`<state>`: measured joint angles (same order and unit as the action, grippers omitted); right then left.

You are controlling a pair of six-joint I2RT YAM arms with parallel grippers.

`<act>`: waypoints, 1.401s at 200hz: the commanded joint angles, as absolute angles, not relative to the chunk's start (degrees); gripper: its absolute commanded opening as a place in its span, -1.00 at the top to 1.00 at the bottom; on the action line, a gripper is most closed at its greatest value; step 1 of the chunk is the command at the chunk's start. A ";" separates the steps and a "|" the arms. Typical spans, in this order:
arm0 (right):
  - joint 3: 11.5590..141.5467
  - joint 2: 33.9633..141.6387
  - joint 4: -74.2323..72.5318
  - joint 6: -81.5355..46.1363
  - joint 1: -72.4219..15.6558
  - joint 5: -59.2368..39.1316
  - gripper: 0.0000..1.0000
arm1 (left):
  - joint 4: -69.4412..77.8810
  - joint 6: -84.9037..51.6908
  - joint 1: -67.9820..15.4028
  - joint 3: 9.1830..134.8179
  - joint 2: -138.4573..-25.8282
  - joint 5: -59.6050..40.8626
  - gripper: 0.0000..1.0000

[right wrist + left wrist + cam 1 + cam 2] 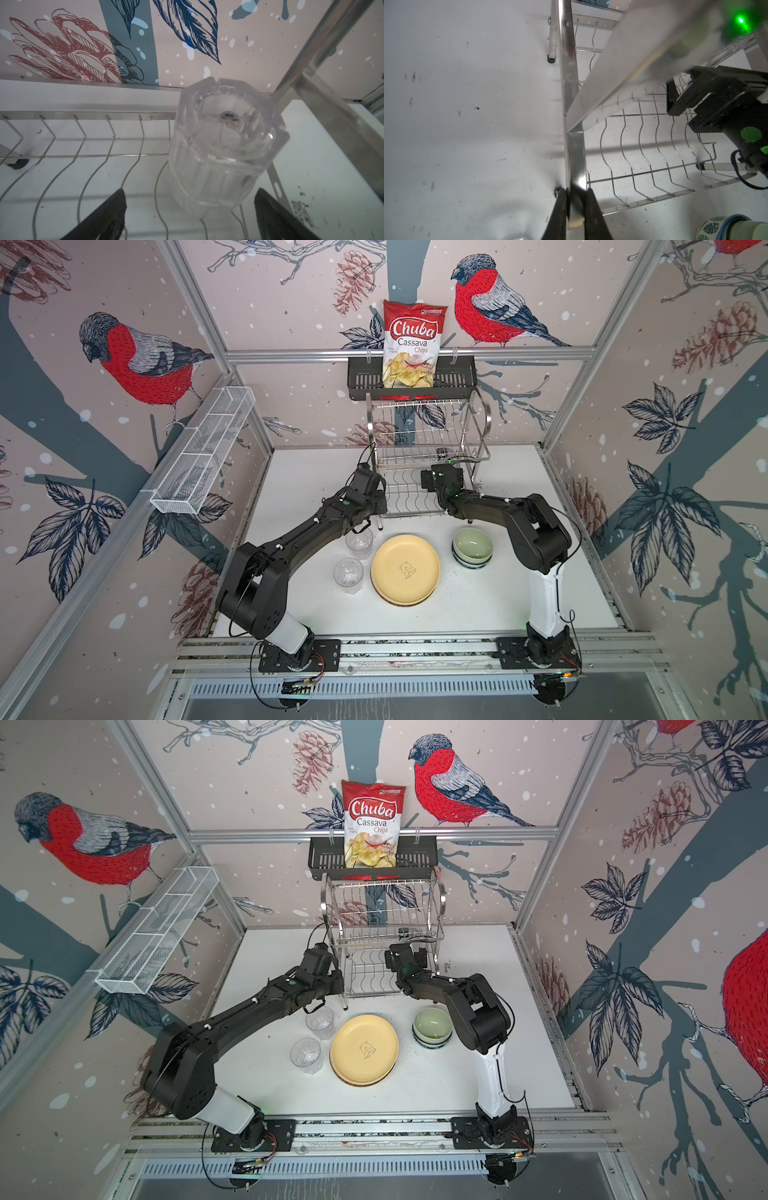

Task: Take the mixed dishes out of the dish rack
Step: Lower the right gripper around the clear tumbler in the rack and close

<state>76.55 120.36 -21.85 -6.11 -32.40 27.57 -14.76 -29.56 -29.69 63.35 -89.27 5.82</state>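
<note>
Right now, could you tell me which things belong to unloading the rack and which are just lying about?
Job: dish rack, glass in the rack, two unloaded glasses, plates, bowls.
Lying about: chips bag, black basket, white mesh tray.

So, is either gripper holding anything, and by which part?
The left gripper is shut on the rack, clamping its flat steel side bar. The right gripper is open, fingers either side of the glass, not gripping it.

Black jointed arms, white lower links, black cables, green lights, black base plates.
</note>
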 commanded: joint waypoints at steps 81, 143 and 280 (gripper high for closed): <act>85.79 127.46 -19.02 -5.63 -29.49 24.11 -0.79 | -20.39 -29.53 -29.61 63.34 -90.53 2.31 0.87; 86.93 128.34 -18.47 -6.84 -29.27 21.87 -0.25 | -20.73 -29.61 -29.62 63.20 -90.77 2.55 0.87; 74.10 116.99 -20.23 -12.78 -33.38 16.53 0.59 | -20.15 -30.75 -29.69 61.29 -89.79 3.91 0.85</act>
